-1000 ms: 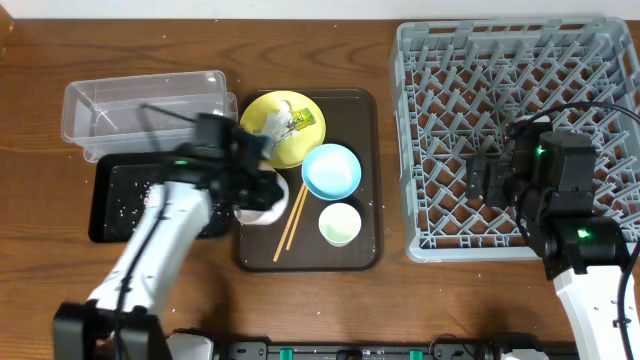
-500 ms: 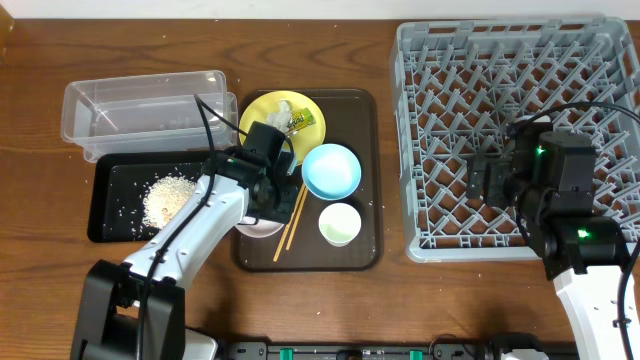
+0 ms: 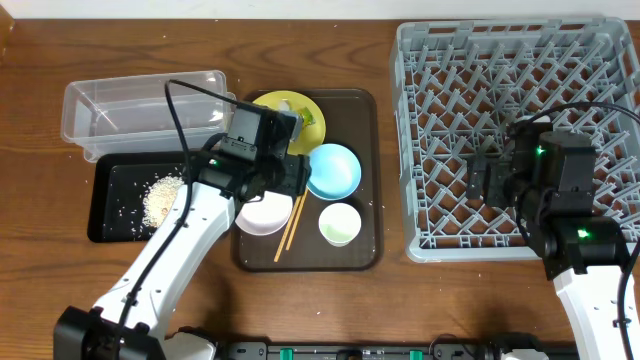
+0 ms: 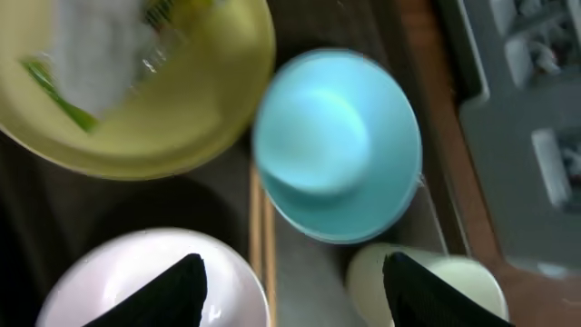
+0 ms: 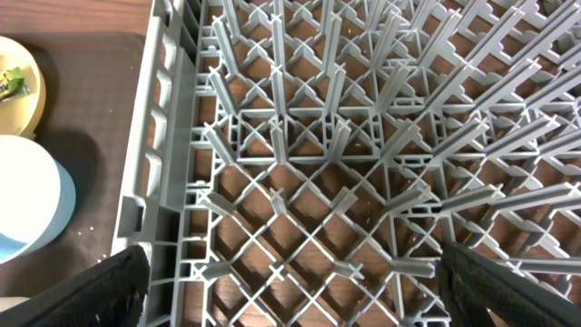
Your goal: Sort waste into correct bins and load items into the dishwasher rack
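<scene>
The left gripper point(image 4: 290, 282), fingers point(image 4: 177, 286) spread wide and empty, should centre over the crumpled green-and-white wrapper point(image 4: 95, 59) on the round yellow plate point(image 4: 204, 113).

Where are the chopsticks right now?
In the overhead view, the chopsticks lie on the brown serving tray, left of the table's centre, between the white bowl and the small pale cup.

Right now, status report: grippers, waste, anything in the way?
Both jaws open, empty: left gripper above brown serving tray, right gripper over grey pegged rack. Whitish rice scraps in shallow black tray. Crumpled green-and-white wrapper on round yellow plate, nothing on top.
</scene>
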`<act>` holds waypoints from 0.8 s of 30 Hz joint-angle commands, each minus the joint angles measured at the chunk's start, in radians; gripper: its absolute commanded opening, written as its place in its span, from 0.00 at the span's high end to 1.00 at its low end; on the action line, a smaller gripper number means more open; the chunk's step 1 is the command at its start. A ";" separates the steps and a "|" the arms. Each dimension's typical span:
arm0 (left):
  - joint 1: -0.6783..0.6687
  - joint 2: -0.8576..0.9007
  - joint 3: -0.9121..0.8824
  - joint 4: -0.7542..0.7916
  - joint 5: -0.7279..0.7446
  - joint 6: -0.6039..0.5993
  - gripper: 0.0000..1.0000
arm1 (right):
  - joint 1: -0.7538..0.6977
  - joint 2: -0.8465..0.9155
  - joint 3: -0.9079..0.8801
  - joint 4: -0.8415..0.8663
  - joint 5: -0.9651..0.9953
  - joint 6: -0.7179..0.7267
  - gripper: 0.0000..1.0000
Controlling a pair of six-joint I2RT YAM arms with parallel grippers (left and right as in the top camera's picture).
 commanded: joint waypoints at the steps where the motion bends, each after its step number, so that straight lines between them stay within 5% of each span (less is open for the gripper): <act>1: -0.021 0.011 0.002 -0.055 0.068 -0.028 0.35 | 0.010 0.000 0.019 -0.003 0.006 0.009 0.01; 18: -0.176 0.156 -0.031 -0.134 0.056 -0.042 0.35 | 0.010 0.000 0.019 -0.010 0.006 0.009 0.01; 20: -0.176 0.187 -0.031 -0.129 0.057 -0.071 0.43 | 0.010 0.000 0.019 -0.013 0.006 0.009 0.01; 24: -0.176 0.218 -0.031 -0.112 0.058 -0.089 0.85 | 0.010 0.000 0.019 -0.016 0.006 0.009 0.01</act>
